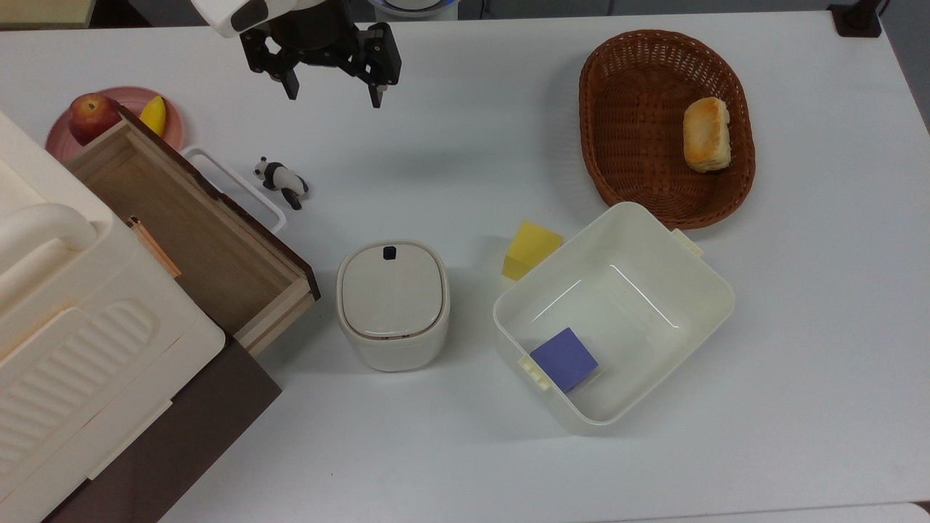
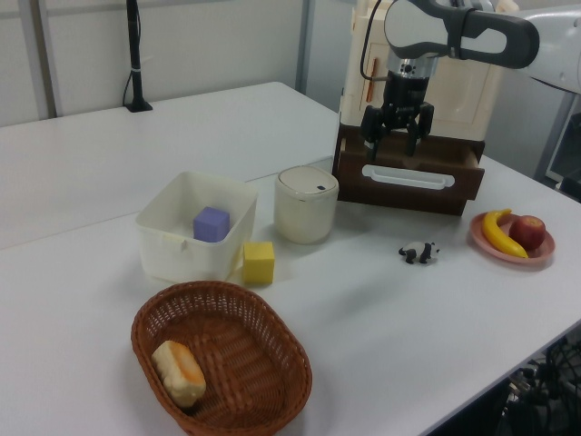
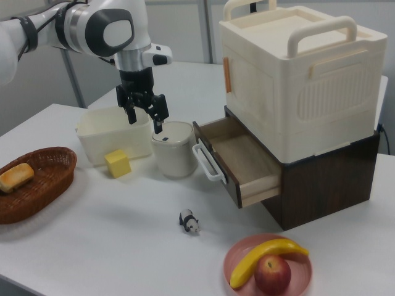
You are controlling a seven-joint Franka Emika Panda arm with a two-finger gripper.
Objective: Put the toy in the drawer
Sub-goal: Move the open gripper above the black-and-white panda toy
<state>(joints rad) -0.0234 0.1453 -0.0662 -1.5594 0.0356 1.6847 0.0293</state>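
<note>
Your end effector [image 1: 333, 93] hangs in the air above the table [image 1: 465, 109], fingers spread wide, nothing between them. In the left view you see it [image 2: 397, 143] in front of the cabinet, above the open drawer [image 2: 408, 173].

The panda toy [image 1: 280, 181] stands on the table, below the end effector in the top view and slightly toward the top view's left, apart from it. It sits just beside the drawer's white loop handle [image 1: 234, 187], not touching it as far as you can tell. In the right view the panda [image 3: 189, 221] is well below the end effector [image 3: 144, 116] and toward the right view's right.

The drawer [image 1: 189, 232] is pulled out, light wood inside, down and to the top view's left of the end effector.

A round lidded container [image 1: 392, 305] stands lower in the top view, almost straight under the end effector. Farther to the top view's right you have a yellow block [image 1: 530, 249] touching the cream bin [image 1: 690, 290], with a purple cube [image 1: 564, 359] inside the bin. A wicker basket [image 1: 625, 87] holds a bread roll [image 1: 706, 134]. A pink plate [image 1: 123, 98] with an apple [image 1: 92, 116] and a banana [image 1: 153, 115] sits to the top view's left of the end effector.
</note>
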